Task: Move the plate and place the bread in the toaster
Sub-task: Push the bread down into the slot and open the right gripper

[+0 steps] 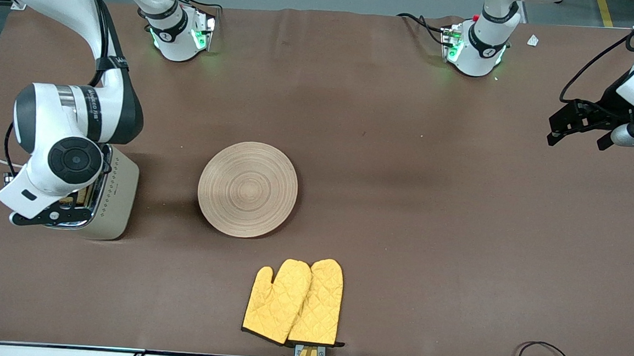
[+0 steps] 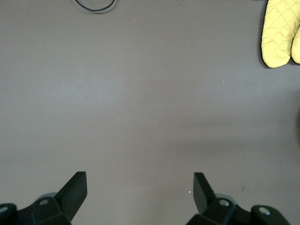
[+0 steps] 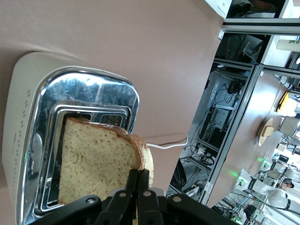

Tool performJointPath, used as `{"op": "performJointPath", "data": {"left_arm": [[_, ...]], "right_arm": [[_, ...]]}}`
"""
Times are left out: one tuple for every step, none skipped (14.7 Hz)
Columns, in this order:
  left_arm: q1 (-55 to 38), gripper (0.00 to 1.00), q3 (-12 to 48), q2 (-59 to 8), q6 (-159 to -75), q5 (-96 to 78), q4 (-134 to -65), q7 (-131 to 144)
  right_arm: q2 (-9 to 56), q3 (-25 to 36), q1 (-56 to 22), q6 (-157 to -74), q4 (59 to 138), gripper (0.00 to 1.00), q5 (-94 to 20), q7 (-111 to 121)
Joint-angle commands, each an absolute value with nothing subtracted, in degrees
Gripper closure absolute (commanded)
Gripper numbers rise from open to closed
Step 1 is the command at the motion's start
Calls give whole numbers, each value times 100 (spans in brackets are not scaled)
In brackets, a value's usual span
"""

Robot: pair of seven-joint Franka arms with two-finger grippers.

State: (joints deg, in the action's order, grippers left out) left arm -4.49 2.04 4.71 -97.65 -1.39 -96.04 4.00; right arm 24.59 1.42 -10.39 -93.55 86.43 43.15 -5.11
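While the right claw [image 3: 139, 180] grips the bread [image 3: 96, 161] over the toaster [image 3: 70, 103], lowering into a slot comes next; the left claw [image 2: 139, 185] waits released.

Robotics lab: two arm bases bolted to a brown-covered desk [image 1: 385, 149], cable bundles along its edge, metal-frame racks [image 3: 243, 117] and more robot stations beside it.

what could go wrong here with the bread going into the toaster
The right gripper pinches only one edge of the bread, so the slice could tilt and catch on the chrome rim of the toaster instead of dropping into a slot. Pressing down might also tear the slice at the crust.
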Motion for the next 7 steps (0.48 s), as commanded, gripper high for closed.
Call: {"op": "performJointPath", "data": {"left_arm": [[-439,0,185,439,-9765,-141,-9527,299],[-439,0,185,439,-9765,-141,-9527,299],[-439,0,185,439,-9773,-141,-9527,299],[-439,0,185,439,-9765,-141,-9527,299],[-439,0,185,439,-9765,-141,-9527,299],[-439,0,185,439,-9773,-141,-9527,299],[-439,0,185,439,-9773,-141,-9527,299]], "right_arm": [[2557,97,-993,-9413,8578,100,4465,-650],[2566,97,-984,-9474,8613,100,4465,-650],[2566,97,-976,-9553,8683,100,4465,-659],[2566,97,-941,-9649,8727,100,4456,-711],[2584,97,-923,-9746,8780,100,4465,-799],[2645,97,-905,-9825,8789,100,4465,-826],[2663,97,-862,-9878,8789,99,4447,-852]]}}
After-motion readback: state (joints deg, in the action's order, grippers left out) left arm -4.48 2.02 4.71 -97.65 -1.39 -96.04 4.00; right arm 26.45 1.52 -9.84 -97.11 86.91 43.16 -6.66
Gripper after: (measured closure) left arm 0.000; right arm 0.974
